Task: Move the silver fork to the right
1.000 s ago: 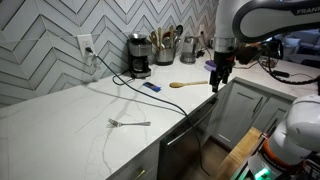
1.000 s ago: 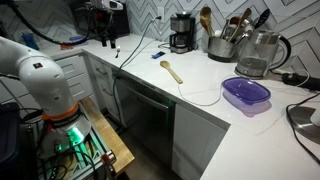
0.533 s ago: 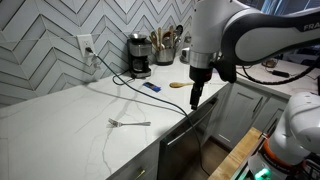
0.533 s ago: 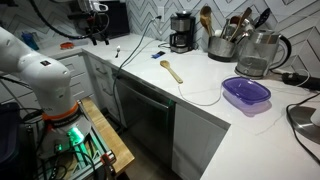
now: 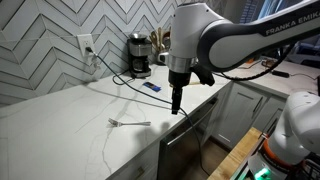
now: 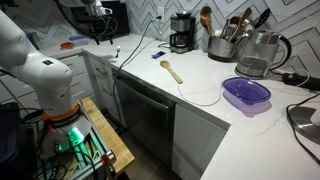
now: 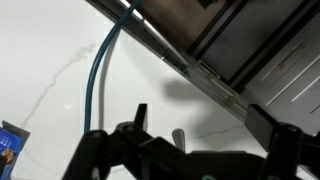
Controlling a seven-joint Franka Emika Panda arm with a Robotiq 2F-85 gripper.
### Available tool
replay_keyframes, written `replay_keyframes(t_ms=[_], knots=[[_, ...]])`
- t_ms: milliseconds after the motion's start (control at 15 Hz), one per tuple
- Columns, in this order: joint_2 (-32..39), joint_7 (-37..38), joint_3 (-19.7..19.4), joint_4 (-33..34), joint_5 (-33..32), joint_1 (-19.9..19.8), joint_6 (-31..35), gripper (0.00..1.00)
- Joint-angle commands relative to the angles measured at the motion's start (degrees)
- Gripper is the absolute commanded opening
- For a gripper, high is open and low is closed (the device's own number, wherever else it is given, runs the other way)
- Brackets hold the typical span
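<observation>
In an exterior view, white marble tabletop (image 5: 60,120) met herringbone tile (image 5: 50,40) behind the coffee maker (image 5: 139,55). The fingers (image 5: 177,102) had swung nearer it since half a second before. The silver fork (image 5: 130,123) lay flat well in front of the coffee maker, lengthwise across the picture, tines seemingly leftward. In the wrist view, the fingers stood spread over tabletop.

Grey herringbone tile wall (image 5: 45,35) with outlet (image 5: 86,45); white marble countertop (image 5: 60,125); grey cabinets (image 5: 250,105); even indoor light.
</observation>
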Motion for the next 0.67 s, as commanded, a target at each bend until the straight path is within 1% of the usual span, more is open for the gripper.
replay_keyframes(t_ms=[0,400,600], knots=[[-0.12,0.20,-0.48,0.10,-0.22,0.53,-0.09,1.00],[-0.64,0.22,-0.50,0.09,-0.24,0.56,-0.10,1.00],[3.13,-3.09,-0.18,2.17,0.59,1.71,1.87,1.00]])
